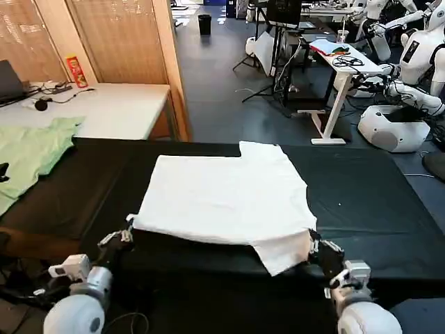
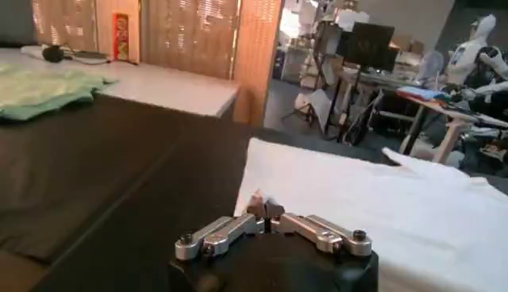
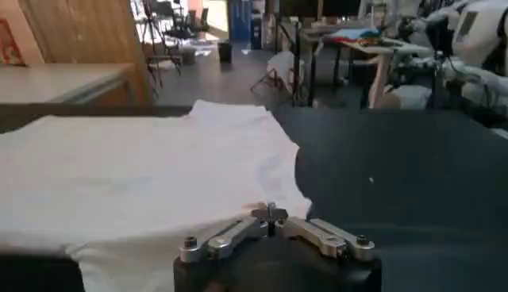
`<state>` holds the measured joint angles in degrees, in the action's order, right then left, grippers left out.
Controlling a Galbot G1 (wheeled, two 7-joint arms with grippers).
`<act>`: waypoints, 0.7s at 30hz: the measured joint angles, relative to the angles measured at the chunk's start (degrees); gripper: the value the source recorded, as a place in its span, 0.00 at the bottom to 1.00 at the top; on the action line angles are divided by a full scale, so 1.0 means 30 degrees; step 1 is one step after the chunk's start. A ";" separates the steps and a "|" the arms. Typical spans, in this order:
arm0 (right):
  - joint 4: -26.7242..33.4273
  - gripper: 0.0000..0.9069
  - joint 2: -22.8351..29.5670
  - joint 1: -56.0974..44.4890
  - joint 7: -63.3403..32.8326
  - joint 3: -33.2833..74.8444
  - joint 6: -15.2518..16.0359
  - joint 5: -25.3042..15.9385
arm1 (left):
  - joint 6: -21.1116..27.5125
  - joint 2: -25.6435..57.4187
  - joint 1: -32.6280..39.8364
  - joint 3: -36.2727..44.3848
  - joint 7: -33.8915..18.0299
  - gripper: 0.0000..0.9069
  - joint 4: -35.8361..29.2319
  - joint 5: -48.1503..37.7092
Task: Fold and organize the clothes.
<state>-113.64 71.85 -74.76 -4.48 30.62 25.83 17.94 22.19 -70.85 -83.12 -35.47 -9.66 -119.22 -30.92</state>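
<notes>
The clothes are one white T-shirt (image 1: 226, 195) lying plain side up across the black table (image 1: 375, 202), with a sleeve hanging over the near edge at the right. My left gripper (image 1: 127, 233) is shut on the shirt's near left corner (image 2: 258, 198). At the near right corner, by the hanging sleeve, my right gripper (image 1: 313, 243) is shut on the cloth. In the left wrist view the left gripper (image 2: 264, 210) pinches the corner of the white shirt (image 2: 373, 206). In the right wrist view the right gripper (image 3: 270, 214) is closed on the edge of the shirt (image 3: 143, 174).
A light green garment (image 1: 31, 153) lies at the table's left end. Behind it stands a white table (image 1: 111, 108) with a red can (image 1: 75, 71) and cables. Other robots (image 1: 403, 76) and a white desk (image 1: 341, 62) stand beyond the far right.
</notes>
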 joint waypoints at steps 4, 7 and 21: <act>0.1544 0.02 -0.0142 0.1376 -0.0065 -0.0653 -0.0056 -0.0266 | -0.0076 0.0247 0.1049 0.0347 0.0011 0.00 0.1036 0.0255; 0.2555 0.02 -0.0148 0.2158 -0.0071 -0.0943 -0.0073 -0.0402 | -0.0164 0.0458 0.1888 0.0629 0.0035 0.00 0.1941 0.0629; 0.4901 0.97 0.0292 0.4144 0.0943 -0.1761 -0.0290 -0.0363 | -0.0275 0.0920 0.5015 0.1629 0.0139 0.97 0.5398 0.1112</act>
<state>-98.93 72.72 -62.33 -1.65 25.34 24.96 16.86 21.37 -68.09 -68.07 -30.58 -9.24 -103.03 -27.59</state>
